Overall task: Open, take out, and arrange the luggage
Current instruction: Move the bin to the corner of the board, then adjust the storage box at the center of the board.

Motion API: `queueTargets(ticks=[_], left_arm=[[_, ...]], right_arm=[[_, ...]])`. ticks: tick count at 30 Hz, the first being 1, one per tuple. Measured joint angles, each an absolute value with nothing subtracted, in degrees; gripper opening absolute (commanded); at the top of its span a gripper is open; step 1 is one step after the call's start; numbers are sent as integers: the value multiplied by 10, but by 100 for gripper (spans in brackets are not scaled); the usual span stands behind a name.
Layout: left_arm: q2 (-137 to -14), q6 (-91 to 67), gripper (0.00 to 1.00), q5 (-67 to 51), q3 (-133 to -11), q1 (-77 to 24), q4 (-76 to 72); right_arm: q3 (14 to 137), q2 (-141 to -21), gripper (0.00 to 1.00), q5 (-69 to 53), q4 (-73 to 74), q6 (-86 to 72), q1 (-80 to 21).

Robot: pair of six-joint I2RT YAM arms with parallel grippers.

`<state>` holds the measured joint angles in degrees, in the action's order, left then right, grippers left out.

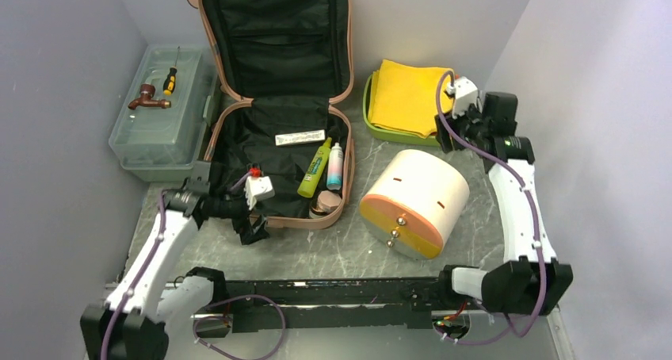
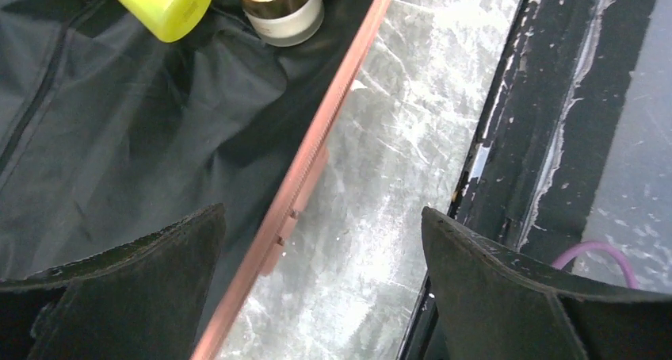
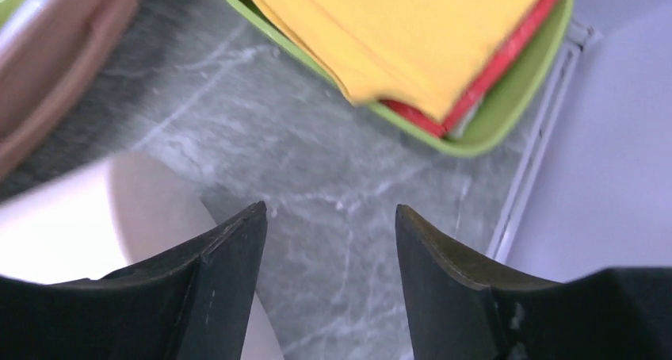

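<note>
Your salmon-pink luggage (image 1: 273,130) lay open on the grey counter (image 1: 333,253), its lid raised at the back. A yellow-green bottle (image 1: 315,167) and a jar (image 2: 283,11) rested on its black lining. Your left claw (image 2: 317,217) stood wide apart, straddling the case's near rim. Your right claw (image 3: 329,209) was parted and empty above the counter, near the lime green tray (image 3: 507,114).

No legible text anywhere. Dark print on white box (image 1: 299,138), 12 o'clock end of luggage (image 1: 238,142) base: too small. Labels on lime tube (image 1: 315,168) and pale bottle (image 1: 335,166) at its 3 o'clock: blurred, unreadable.
</note>
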<state>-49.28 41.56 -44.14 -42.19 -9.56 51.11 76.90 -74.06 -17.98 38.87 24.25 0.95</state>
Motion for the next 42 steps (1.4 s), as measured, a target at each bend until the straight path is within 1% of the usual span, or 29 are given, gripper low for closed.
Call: queueTargets(ticks=[3,5,8,12,15,20,24,29,35,39,42], left_arm=[[-585,433,100,-449,-474,-114,527],[-652,434,99,-435,-525,-149,531],[-757,422,99,-392,-619,-248,519],[-869,392,99,-359,-724,-359,488],[-935,366,99,-357,-795,-408,474],[-1042,309,99,-337,-908,-461,443],[-1109,267,100,-293,-969,-483,425],[-1158,230,99,-234,-1016,-487,402],[-1238,181,99,-178,-1098,-489,374],[-1238,166,100,-174,-1106,-487,379],[-1200,171,100,-194,-1086,-478,381]], right_arm=[[692,-680,64,-193,369,242,53],[657,-670,64,-203,351,243,59],[632,-673,64,-215,346,249,65],[589,-670,65,-223,372,253,69],[563,-650,65,-227,378,253,76],[558,-623,66,-231,379,254,94],[558,-621,66,-230,376,257,119],[557,-610,67,-227,372,258,153],[555,-608,67,-215,373,244,158],[555,-608,67,-211,372,237,177],[553,-608,67,-211,372,233,194]])
